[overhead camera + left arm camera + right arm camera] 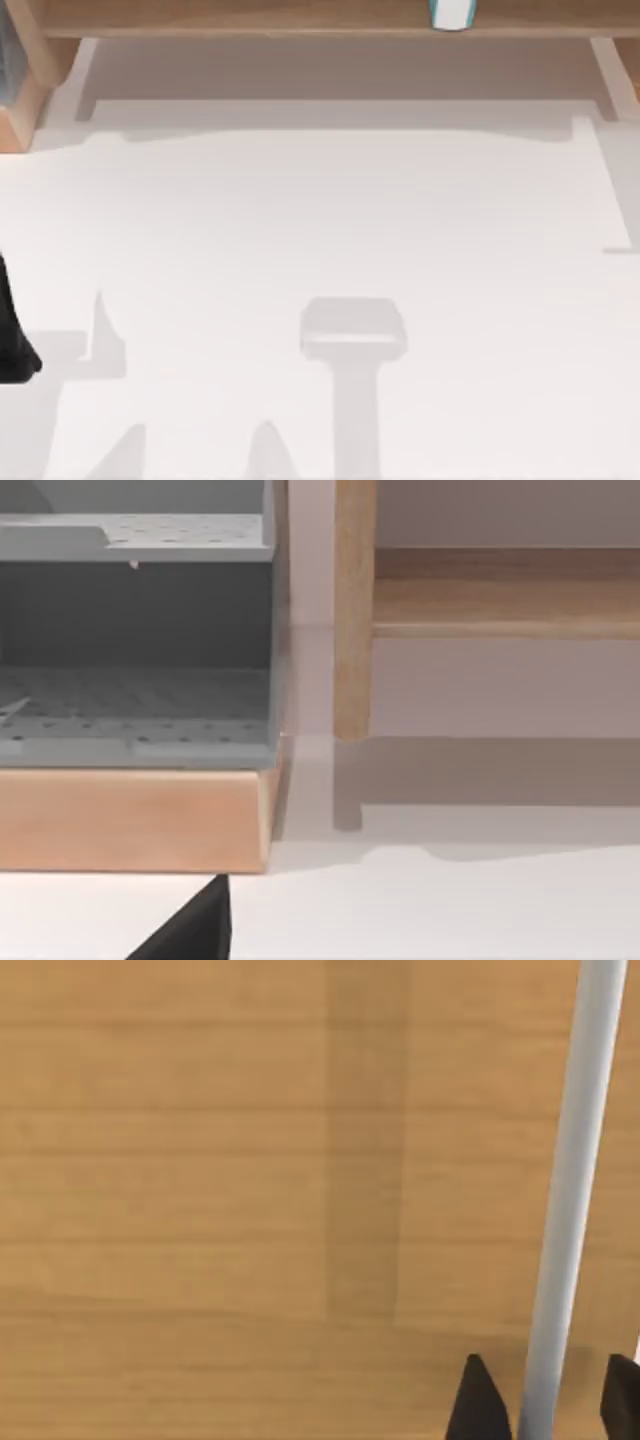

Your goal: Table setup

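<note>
A white cup with a teal band [451, 14] stands on the wooden shelf [250, 18] at the table's far edge, right of the middle. My left arm [12, 335] is a dark shape at the table's left edge. In the left wrist view one black fingertip [192, 928] hangs over the white table near a grey rack. My right gripper [550, 1405] faces a wooden surface [200, 1160] with its two black fingertips apart. A pale grey rod [570, 1180] runs between them in that view; whether it touches either one I cannot tell.
A grey perforated rack [130, 700] sits in a wooden base [130, 820] at the table's far left. A wooden shelf post [353, 610] stands beside it. Pale shelf supports [612, 70] flank the back. The white tabletop [330, 220] carries only shadows.
</note>
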Robot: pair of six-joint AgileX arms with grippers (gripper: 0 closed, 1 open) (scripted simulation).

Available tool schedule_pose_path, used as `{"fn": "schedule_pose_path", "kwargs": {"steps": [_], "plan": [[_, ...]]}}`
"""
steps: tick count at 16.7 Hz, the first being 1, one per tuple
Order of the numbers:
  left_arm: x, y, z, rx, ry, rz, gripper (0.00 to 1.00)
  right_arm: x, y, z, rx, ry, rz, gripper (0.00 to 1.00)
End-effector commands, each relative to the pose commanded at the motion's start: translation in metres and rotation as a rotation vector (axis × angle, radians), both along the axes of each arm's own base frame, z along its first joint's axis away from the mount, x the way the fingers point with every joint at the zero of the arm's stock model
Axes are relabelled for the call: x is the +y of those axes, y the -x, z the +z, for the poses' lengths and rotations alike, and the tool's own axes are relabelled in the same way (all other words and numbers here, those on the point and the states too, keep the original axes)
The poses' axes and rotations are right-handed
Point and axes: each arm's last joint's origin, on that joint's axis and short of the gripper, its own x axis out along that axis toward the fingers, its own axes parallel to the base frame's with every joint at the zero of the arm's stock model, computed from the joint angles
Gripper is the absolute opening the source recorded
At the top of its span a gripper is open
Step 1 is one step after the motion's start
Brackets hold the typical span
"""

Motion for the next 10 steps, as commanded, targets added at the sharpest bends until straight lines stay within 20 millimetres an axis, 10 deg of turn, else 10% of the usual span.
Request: {"fn": "schedule_pose_path", "kwargs": {"steps": [10], "plan": [[0.0000, 0.0000, 0.0000, 0.000, 0.000, 0.000, 1.00, -0.0003, 0.0005, -0.0010, 0.004, -0.005, -0.002, 0.00]]}}
